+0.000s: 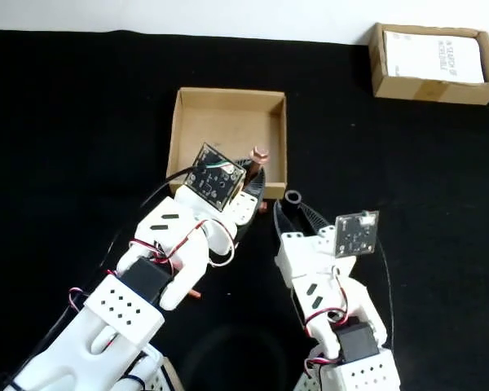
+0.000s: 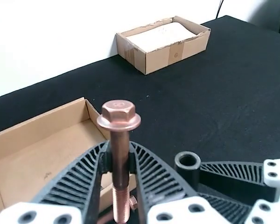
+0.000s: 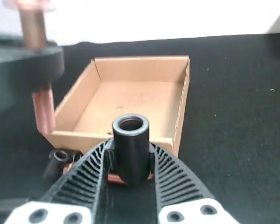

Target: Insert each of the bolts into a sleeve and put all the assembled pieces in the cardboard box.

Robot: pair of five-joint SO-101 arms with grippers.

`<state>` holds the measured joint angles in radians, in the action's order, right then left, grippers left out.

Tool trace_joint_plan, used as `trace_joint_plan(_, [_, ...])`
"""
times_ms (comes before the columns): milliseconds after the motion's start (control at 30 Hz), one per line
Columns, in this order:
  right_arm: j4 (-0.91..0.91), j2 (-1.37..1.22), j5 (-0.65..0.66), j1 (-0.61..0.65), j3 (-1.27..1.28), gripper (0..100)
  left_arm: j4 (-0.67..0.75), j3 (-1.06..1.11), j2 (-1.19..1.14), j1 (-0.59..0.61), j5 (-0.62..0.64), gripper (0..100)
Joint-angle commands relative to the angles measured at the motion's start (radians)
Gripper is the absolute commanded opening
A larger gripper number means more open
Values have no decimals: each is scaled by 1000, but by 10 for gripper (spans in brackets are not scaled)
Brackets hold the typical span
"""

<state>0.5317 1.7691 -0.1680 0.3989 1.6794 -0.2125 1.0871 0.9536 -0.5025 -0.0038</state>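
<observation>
- The left jaws are closed on a copper bolt point(image 2: 118, 140), pinching its shaft partway down. The bolt stands upright, hex head on top and threaded end pointing down.
- The right jaws are closed around a black sleeve point(image 3: 130, 148). It is also upright, with its open bore facing up.
- In the high view, the bolt point(image 1: 259, 154) is over the near right corner of the cardboard box point(image 1: 228, 130). The sleeve point(image 1: 293, 197) is just beside it, outside the box wall and on the side toward the right arm point(image 1: 326, 273).
- The two long axes look close to parallel, but they are offset sideways. In the left wrist view, the sleeve's rim point(image 2: 187, 162) sits beside the bolt's shaft and well below its head.
- My judgement is that the next move depends on this offset. The bolt's lower end has to clear the rim and sit directly over the bore before it goes down.
- The left arm point(image 1: 167, 244) carries the bolt and seems the natural one to close the gap.
- Loose sleeves point(image 3: 60, 158) and another bolt point(image 3: 113, 178) lie on the desk point(image 1: 81, 147) just in front of the box.
- A second box point(image 1: 436, 61) sits well apart at the far right.
</observation>
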Motion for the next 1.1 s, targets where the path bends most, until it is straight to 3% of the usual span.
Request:
trace_joint_plan(0, [18, 8, 15, 7, 130, 7, 25, -122, 16, 1, 75, 8])
trace_joint_plan(267, [18, 39, 15, 8, 130, 7, 23, -265, -131, -99, 112, 8])
trace_joint_plan(367, [21, 39, 15, 5, 130, 7, 23, -315, -228, -128, 186, 8])
trace_joint_plan(600, [21, 41, 15, 2, 130, 7, 25, -358, -397, -105, 215, 8])
trace_joint_plan(1067, [21, 41, 15, 2, 130, 7, 28, -361, -414, -124, 218, 8])
